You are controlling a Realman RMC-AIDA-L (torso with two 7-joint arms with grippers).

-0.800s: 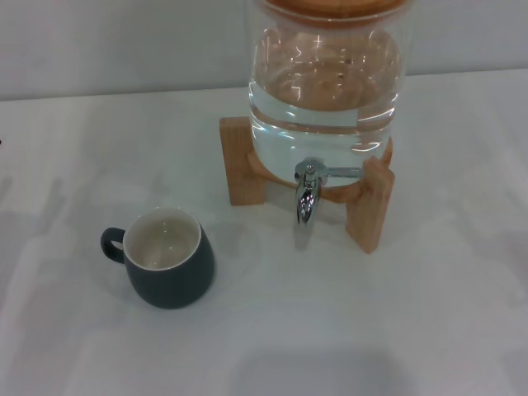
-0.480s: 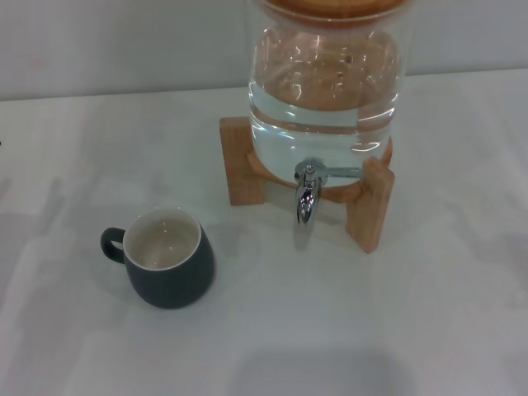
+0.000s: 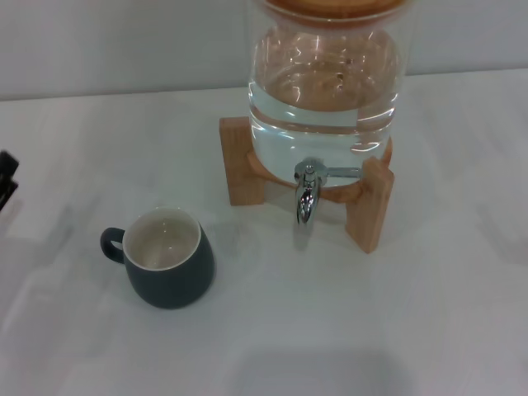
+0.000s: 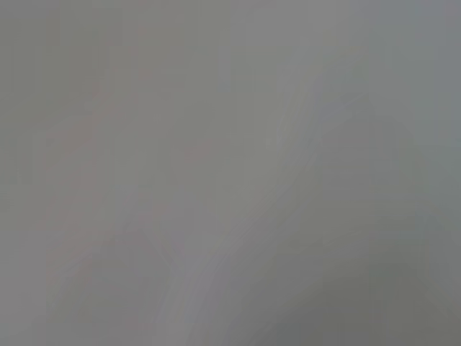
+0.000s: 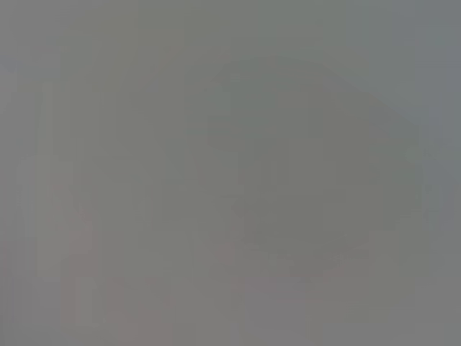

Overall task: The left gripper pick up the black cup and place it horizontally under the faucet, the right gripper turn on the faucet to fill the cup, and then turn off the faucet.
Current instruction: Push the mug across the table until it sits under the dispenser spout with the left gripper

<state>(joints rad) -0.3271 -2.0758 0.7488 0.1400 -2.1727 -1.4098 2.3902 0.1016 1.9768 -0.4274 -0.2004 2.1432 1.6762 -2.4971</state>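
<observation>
Progress: nothing done yet, judging by the layout; the cup [image 3: 169, 260] stands upright on the table [image 3: 412, 330], untouched, well short of the faucet [image 3: 306, 195].
Left to do: grasp, carry under the spout, open the lever, fill, close.
Left gripper [image 3: 7, 177]: only a black sliver shows at the table's left edge; I cannot tell how its fingers stand, and it holds nothing visible.
Cup vs gripper: well apart, cup toward the front-left, handle turned to the left edge.
Right gripper: out of view.
Faucet: on the dispenser [image 3: 326, 82] near the back edge, no water running.
Wrist views: blank grey.
</observation>
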